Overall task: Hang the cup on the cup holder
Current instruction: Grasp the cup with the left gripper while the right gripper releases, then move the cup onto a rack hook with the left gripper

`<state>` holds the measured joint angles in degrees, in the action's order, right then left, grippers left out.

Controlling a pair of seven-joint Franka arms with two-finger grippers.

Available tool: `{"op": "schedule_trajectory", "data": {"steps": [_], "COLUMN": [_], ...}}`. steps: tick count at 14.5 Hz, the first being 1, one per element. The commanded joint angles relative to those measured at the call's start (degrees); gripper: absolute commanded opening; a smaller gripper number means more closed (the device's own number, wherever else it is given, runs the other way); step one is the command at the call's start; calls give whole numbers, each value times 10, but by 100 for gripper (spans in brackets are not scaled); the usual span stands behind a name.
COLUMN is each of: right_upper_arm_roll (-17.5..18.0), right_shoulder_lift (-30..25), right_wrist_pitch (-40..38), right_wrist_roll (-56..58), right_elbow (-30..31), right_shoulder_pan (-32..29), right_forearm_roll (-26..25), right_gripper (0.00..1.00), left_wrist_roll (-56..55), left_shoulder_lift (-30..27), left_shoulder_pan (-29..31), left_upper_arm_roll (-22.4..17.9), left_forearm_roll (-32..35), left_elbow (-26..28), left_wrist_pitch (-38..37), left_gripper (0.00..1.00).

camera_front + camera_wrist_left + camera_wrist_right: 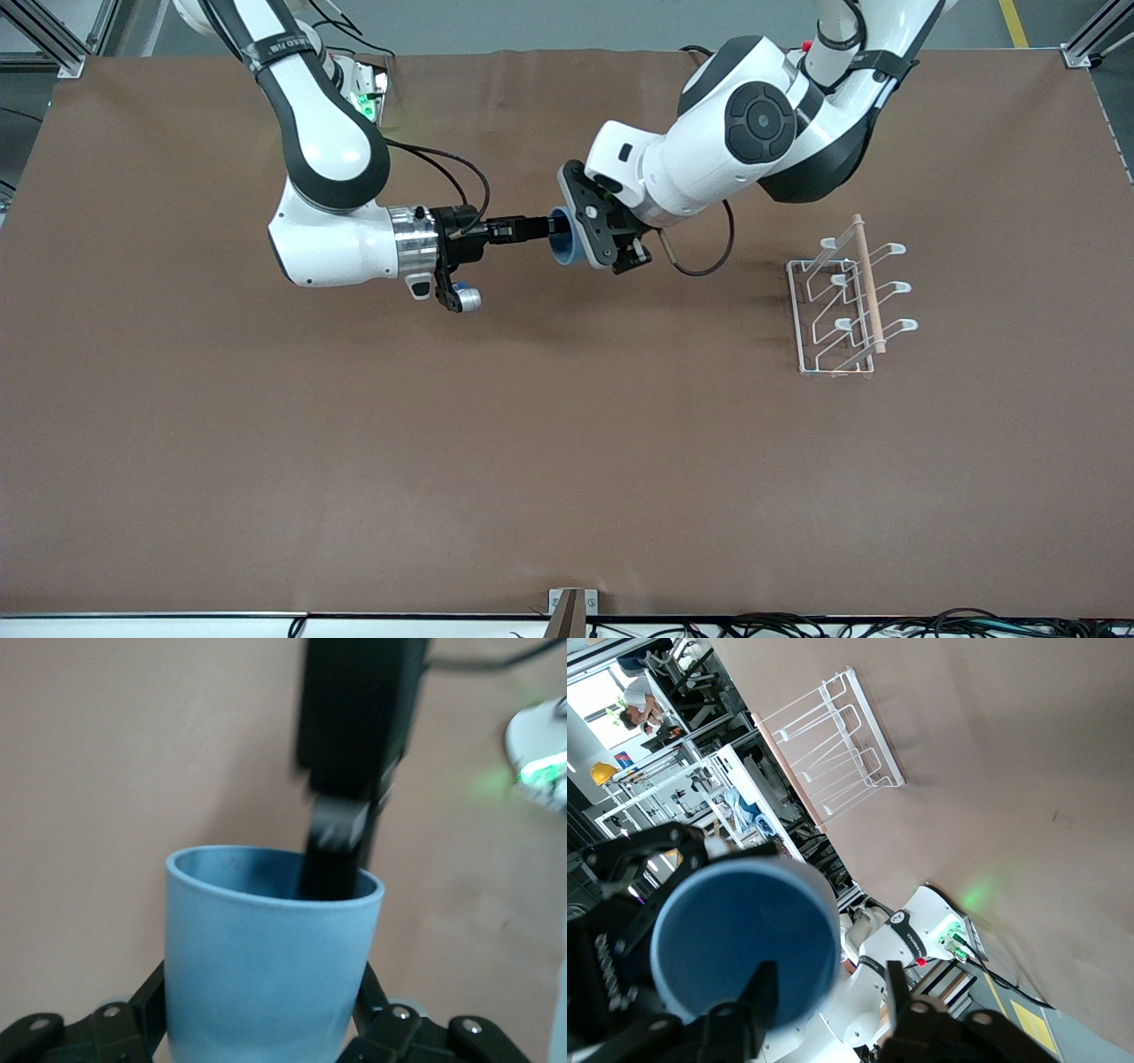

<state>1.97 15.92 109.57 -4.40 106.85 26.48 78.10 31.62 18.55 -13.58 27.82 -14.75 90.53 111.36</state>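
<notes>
The light-blue cup [561, 252] is held on its side in the air over the middle of the table. My left gripper [574, 241] is shut on its body, with the cup [266, 966] filling the space between its fingers. My right gripper [542, 228] is open at the cup's mouth. One of its fingers [332, 859] is inside the cup and the other is outside the wall. The right wrist view looks into the cup's dark blue inside [744, 939]. The white wire cup holder [842, 301] with its wooden dowel [866, 283] stands toward the left arm's end, bare, and shows in the right wrist view [833, 744].
The right arm's white base with a green light [370, 97] sits at the table's edge. A metal bracket [571, 607] and cables lie at the table edge nearest the front camera. Brown table surface [567, 443] stretches between.
</notes>
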Motion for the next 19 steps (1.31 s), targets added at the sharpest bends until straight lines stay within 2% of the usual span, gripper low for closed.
{"op": "schedule_trajectory", "data": {"steps": [1,3,5,8,10,12,15,17,19], "right_upper_arm_roll": [-7,-18,-25,-26,-34,-37,-37,-37,-37], "right_shoulder_lift": [-24,-39,-45,-54,-60,-60,-62,-81,-108], "right_wrist_pitch": [-1,0,-4,-5,-4,-3,-5,-6,-31], "right_wrist_roll": [-17,-28,-51,-62,-70,-67,-54,-52,-53], "right_elbow": [10,12,11,12,4,-9,-30,-35,-43], "right_shoulder_pan": [-18,-41,-83,-136,-171,-212,-252,-266,-280], "right_forearm_roll": [-7,-85,-187,-323,-440,-540,-675,-732,-747], "right_gripper": [100,100,100,100,100,100,100,100,100], "left_wrist_roll": [9,9,16,93,120,178,185,185,186], "left_shoulder_lift": [-5,3,0,0,0,1,2,3,15], "left_shoulder_pan": [11,-4,-27,-34,-36,-33,-29,-18,-11], "left_upper_arm_roll": [-1,1,4,6,4,4,4,1,0], "left_forearm_roll": [106,236,339,433,466,524,617,662,711], "left_elbow": [-45,-91,-98,-99,-92,-71,5,41,66], "left_wrist_pitch": [-83,-177,-209,-270,-313,-344,-355,-354,-354], "left_gripper": [4,0,0,0,0,0,0,1,1]}}
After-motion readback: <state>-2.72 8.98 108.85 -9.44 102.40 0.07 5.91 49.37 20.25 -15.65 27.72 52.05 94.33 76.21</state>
